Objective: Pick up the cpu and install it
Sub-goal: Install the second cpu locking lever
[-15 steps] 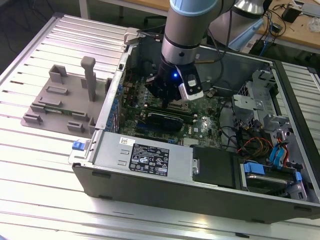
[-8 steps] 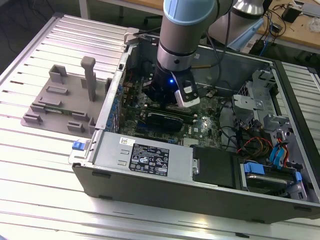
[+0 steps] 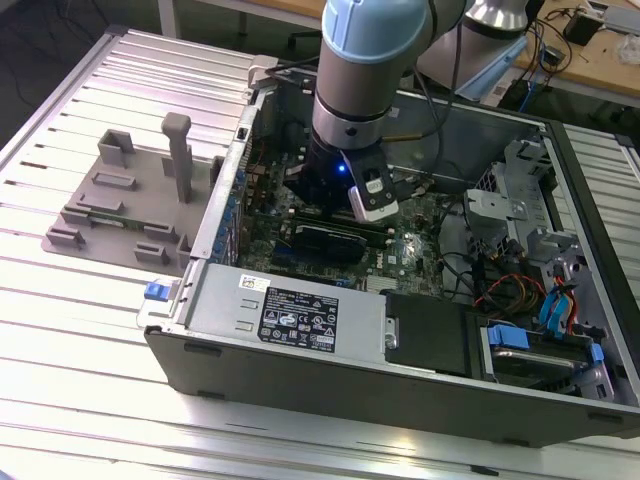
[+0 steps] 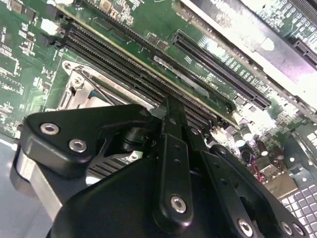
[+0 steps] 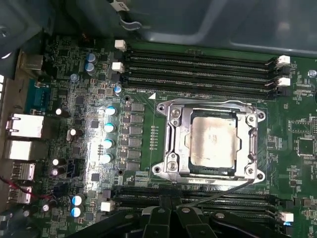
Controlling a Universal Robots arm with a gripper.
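Chip: the cpu (image 5: 213, 141) lies flat in the metal frame (image 5: 171, 144) of its socket in the first wrist view, silver top up and smudged, level with the frame around it.
Socket frame: a shiny frame with screws at the corners sits closed around the chip's edges; a thin wire lever (image 5: 218, 194) runs along the side nearest the tool.
Board: the green board (image 5: 84, 124) carries long black memory slots (image 5: 198, 64) on one side of the socket and more slots (image 5: 198, 196) on the other, with small blue-topped capacitors (image 5: 106, 134) beside it.
Tool: the tool (image 4: 171, 111) hangs over the memory slots just beside the socket, its black fingers (image 4: 173, 144) drawn together to a narrow tip with nothing seen between them; whether the tip touches the slot is hard to say.
Arm: in the exterior view the grey and blue arm (image 3: 365, 70) reaches straight down into the open computer case (image 3: 300, 370).
Case: it lies on its side on the ribbed metal table (image 3: 90, 340), with the silver power supply box (image 3: 290, 310) along its near wall and drive bays (image 3: 545, 340) toward the exterior view's right.
Grey holder: a grey plastic fixture (image 3: 130, 205) with an upright post stands on the table just beside the case, on the exterior view's left.
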